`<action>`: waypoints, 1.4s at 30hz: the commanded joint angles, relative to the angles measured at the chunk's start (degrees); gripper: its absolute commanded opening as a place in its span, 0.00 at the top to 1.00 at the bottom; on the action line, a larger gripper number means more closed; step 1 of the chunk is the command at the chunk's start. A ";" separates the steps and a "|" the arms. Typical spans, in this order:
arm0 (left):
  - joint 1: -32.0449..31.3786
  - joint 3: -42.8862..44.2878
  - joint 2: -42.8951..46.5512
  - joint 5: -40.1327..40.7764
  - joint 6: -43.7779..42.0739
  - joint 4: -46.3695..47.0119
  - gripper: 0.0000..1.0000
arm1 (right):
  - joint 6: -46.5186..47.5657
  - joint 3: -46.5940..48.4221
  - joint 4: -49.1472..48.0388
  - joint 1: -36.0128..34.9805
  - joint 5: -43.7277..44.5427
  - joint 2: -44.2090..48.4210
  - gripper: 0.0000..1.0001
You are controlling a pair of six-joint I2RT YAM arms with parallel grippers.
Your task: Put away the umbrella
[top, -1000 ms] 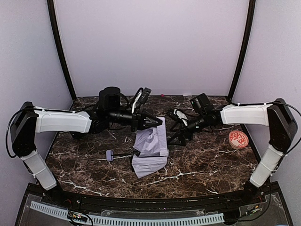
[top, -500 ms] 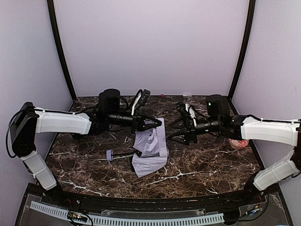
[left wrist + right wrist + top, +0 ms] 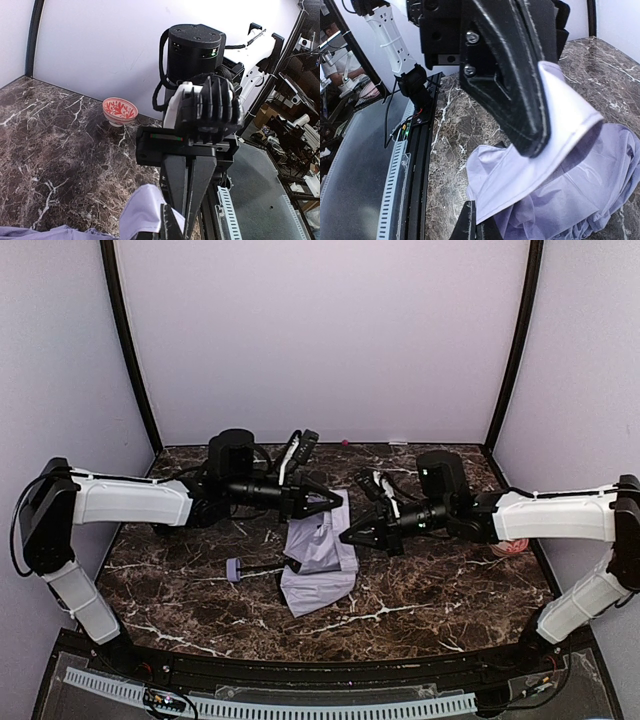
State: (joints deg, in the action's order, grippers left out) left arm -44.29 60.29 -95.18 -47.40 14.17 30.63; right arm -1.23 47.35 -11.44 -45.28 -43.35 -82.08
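Observation:
The umbrella point(image 3: 320, 558) lies folded in the middle of the marble table, pale lavender fabric bunched up, with its thin black shaft point(image 3: 262, 571) and small handle point(image 3: 233, 569) pointing left. My left gripper point(image 3: 337, 501) is shut on the fabric's far upper corner; in the left wrist view the gripper point(image 3: 179, 229) pinches a raised lavender fold point(image 3: 142, 210). My right gripper point(image 3: 350, 537) is shut on the fabric's right edge. In the right wrist view a flap of the umbrella point(image 3: 555, 150) lies taut against that gripper point(image 3: 502, 181), lifted off the table.
A small red-and-white patterned bowl point(image 3: 119, 110) stands near the right wall, mostly hidden behind my right forearm in the top view. Purple walls close the table on three sides. A black rail point(image 3: 300, 680) runs along the near edge.
My right arm has swung left and up to the umbrella, and its jaws went from open to shut on the fabric's right edge. The left arm has stayed put.

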 commanded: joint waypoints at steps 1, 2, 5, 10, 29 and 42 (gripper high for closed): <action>0.17 -0.69 3.64 1.76 -2.46 -1.16 1.00 | 1.18 3.27 2.43 -0.50 -6.50 0.41 1.00; 0.22 -0.59 3.93 2.46 -3.42 -2.24 0.95 | 1.83 3.90 3.34 -0.37 -8.33 0.82 1.00; 0.45 -0.37 5.72 6.07 -7.45 -7.09 0.64 | 2.14 6.11 3.82 0.41 -12.19 1.87 1.00; 1.55 -2.71 12.28 10.03 -14.61 -12.60 0.38 | -5.74 9.60 -4.36 4.92 -16.70 1.49 1.00; 1.27 -3.31 10.35 10.75 -25.41 -8.59 0.19 | -18.89 22.62 -20.37 5.38 -14.36 -2.93 1.00; -0.36 0.46 5.65 7.19 -22.01 -2.38 0.65 | -18.76 27.01 -17.48 5.70 -12.74 -8.61 1.00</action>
State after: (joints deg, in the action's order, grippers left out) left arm -44.34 59.35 -90.17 -39.13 -9.19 22.83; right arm -19.62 70.52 -28.64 -39.64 -57.08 -88.88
